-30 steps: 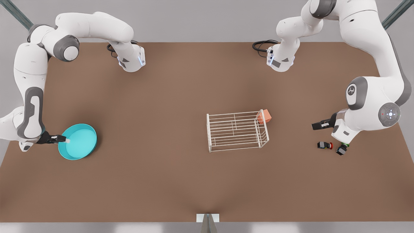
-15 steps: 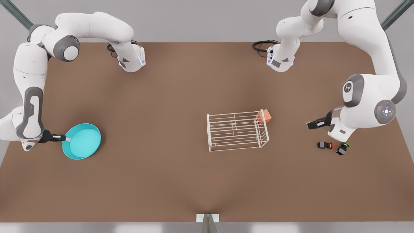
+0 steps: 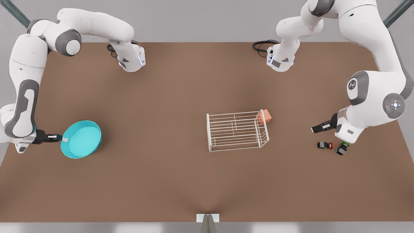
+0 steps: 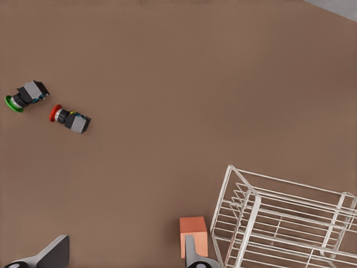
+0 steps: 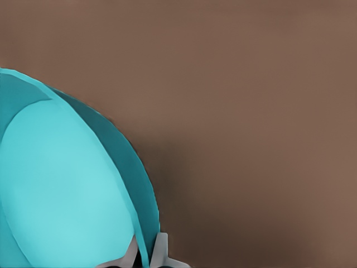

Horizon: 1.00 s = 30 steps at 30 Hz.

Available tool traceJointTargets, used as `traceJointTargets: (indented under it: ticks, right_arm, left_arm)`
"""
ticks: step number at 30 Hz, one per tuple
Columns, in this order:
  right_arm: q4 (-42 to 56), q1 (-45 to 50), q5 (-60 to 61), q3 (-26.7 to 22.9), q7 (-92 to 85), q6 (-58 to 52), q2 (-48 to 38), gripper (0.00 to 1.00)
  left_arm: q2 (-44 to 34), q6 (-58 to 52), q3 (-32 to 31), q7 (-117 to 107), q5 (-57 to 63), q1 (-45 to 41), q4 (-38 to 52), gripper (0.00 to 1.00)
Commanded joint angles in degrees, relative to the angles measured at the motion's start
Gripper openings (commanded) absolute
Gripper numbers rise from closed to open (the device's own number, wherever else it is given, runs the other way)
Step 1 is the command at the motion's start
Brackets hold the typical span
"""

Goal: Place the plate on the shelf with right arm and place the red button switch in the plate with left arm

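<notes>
One plate (image 3: 82, 139), now higher in right gripper (image 3: 64, 139).

The front camera looks down from high up at my whole worktop (image 3: 168, 181). My left wrist camera looks down from farther off and shares the shelf (image 4: 284, 223). My right wrist camera sits very close to the plate (image 5: 61, 195).

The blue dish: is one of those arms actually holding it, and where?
Yes. The right gripper pinches the plate by its rim, one finger on each side. The left gripper holds nothing, open above the table.
</notes>
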Motion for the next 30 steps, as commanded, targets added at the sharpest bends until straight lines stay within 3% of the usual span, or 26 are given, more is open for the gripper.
traceJointTargets:
  ticks: [1, 6, 8, 10, 12, 15, 18, 23, 27, 30]
  right_arm:
    - [0.4, 2.6, 0.9, 0.1, 5.1, -8.7, -2.9, 0.22]
    - [0.5, 11.5, 0.8, 0.2, 17.7, -13.3, -8.4, 0.22]
    - [0.5, 16.4, 0.8, 0.4, 23.5, -13.6, -11.1, 0.22]
    - [1.3, 21.4, 0.7, 0.2, 30.1, -13.7, -12.3, 0.22]
    - [4.1, 28.5, 0.5, 0.6, 39.6, -14.8, -12.8, 0.22]
    - [8.3, 37.7, 0.3, 0.7, 52.8, -13.9, -12.6, 0.22]
    - [10.6, 43.4, 0.3, 0.6, 62.1, -9.6, -11.1, 0.22]
    - [12.5, 52.8, 0.3, 0.9, 72.6, 0.4, -6.9, 0.22]
    - [12.5, 57.9, 0.3, 0.9, 76.6, 5.9, -4.5, 0.22]
    - [12.4, 61.0, 0.3, 0.9, 77.3, 6.1, -3.1, 0.23]
  left_arm:
    - [-0.1, 0.2, 0.0, 0.2, 0.1, 0.0, 0.0, 1.0]
    - [-0.1, 0.0, 0.0, 0.0, 0.0, 0.0, 0.0, 1.0]
    - [-0.3, 0.5, 0.2, -19.2, -2.7, 0.2, -1.9, 1.0]
    - [-3.1, 25.7, 0.3, -51.8, -3.7, 1.2, -18.7, 1.0]
    - [3.4, 32.5, 0.2, -69.8, -3.6, 2.1, -17.9, 1.0]
    - [12.7, 37.8, 0.5, -70.6, 1.4, 2.2, -10.3, 1.0]
    - [15.5, 38.1, 0.8, -56.4, 8.2, 8.1, -8.1, 1.0]
    - [15.8, 38.7, 1.8, -56.6, 12.9, 10.5, -12.8, 1.0]
    - [14.3, 51.6, 1.7, -62.0, 12.3, 12.6, -23.3, 1.0]
    - [15.2, 53.6, 1.6, -62.2, 12.3, 12.2, -23.6, 1.0]
